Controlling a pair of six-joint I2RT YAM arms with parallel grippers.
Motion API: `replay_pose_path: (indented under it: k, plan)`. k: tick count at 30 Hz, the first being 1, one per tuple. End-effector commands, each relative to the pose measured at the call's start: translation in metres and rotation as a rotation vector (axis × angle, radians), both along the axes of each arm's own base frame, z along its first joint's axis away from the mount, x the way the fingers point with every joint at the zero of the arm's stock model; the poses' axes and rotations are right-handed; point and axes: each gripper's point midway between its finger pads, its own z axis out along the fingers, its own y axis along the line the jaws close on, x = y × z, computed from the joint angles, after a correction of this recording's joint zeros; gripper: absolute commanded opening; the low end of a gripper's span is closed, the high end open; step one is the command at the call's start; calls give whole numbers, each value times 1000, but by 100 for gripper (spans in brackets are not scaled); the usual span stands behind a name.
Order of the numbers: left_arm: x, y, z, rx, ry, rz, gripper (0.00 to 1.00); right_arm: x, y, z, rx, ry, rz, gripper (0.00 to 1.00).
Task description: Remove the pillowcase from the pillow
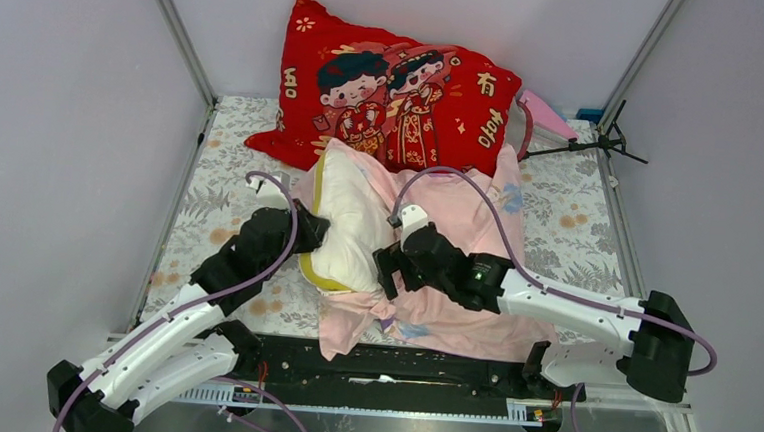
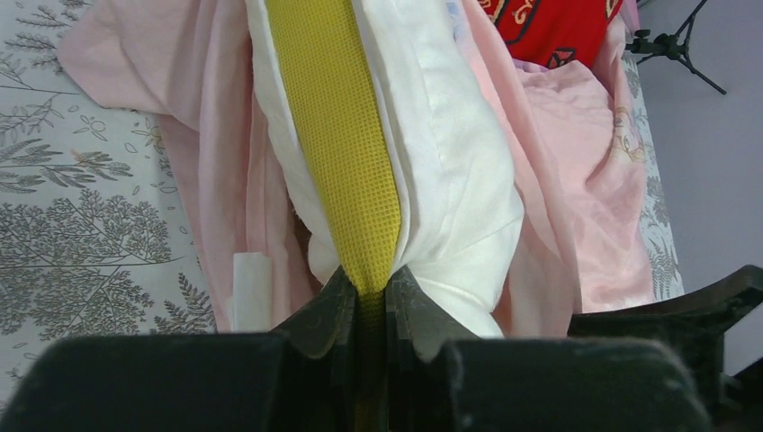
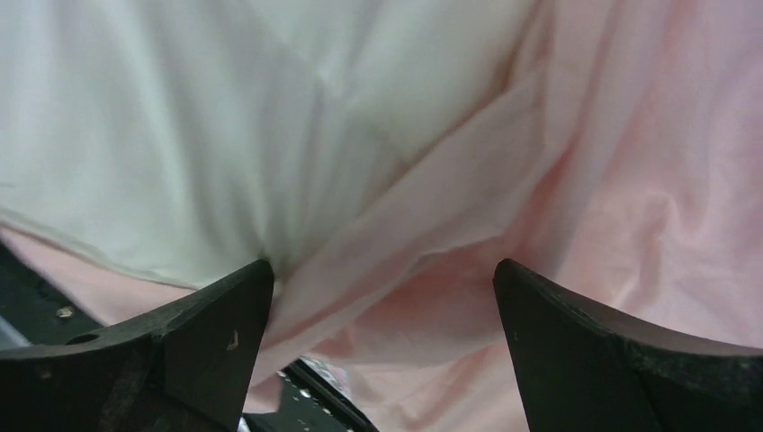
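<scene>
The cream-white pillow point(image 1: 349, 224) with a yellow edge band sticks out of the pale pink pillowcase point(image 1: 467, 241) in the middle of the table. My left gripper point(image 1: 309, 227) is shut on the pillow's yellow band point(image 2: 346, 162), seen close in the left wrist view, with my left gripper point(image 2: 367, 286) pinching its near end. My right gripper point(image 1: 387, 266) is open at the pillow's near right side. In the right wrist view my right gripper point(image 3: 382, 279) has its jaws wide apart around a fold of pillowcase point(image 3: 576, 180) beside the pillow point(image 3: 180, 117).
A red cushion point(image 1: 395, 97) printed with a cartoon couple leans against the back wall. A black tripod point(image 1: 588, 143) lies at the back right. The table has a grey floral cloth point(image 1: 198, 215). A black rail point(image 1: 399, 362) runs along the near edge.
</scene>
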Motion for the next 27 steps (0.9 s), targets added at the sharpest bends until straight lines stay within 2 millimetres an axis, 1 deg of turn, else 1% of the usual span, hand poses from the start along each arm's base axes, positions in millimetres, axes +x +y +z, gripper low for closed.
replay_pose_path:
  k: [1,2,4,7,9,11,13,16,19,22,24,25,27]
  plan:
    - [16,11,70,-56,-169,84,0,7,-42,-37,-197,-13,-124,100]
    - [15,16,76,-46,-171,101,0,9,-52,-43,-239,-23,-148,100]
    - [13,26,95,-40,-195,137,0,15,-72,-51,-318,-53,-215,100]
    - [5,49,125,-29,-253,204,0,31,-113,-52,-397,-135,-418,100]
    - [-2,68,138,-17,-282,269,0,39,-136,-52,-387,-140,-522,100]
    - [-9,88,148,-6,-299,340,0,46,-157,-52,-331,-110,-622,100]
    - [-15,103,150,6,-305,396,0,52,-173,-48,-254,-97,-689,100]
    - [-19,112,148,13,-310,428,0,59,-195,-34,-171,-146,-781,100]
    - [-18,107,140,13,-287,411,0,64,-209,-19,-142,-194,-840,100]
    - [-13,90,130,0,-271,340,0,66,-213,-3,-104,-230,-863,99]
    - [-10,74,124,-7,-263,273,0,68,-208,8,-52,-249,-850,100]
    - [-8,62,119,-9,-254,219,0,69,-204,14,-18,-256,-831,100]
    - [-3,39,106,0,-219,122,0,71,-189,28,71,-280,-754,99]
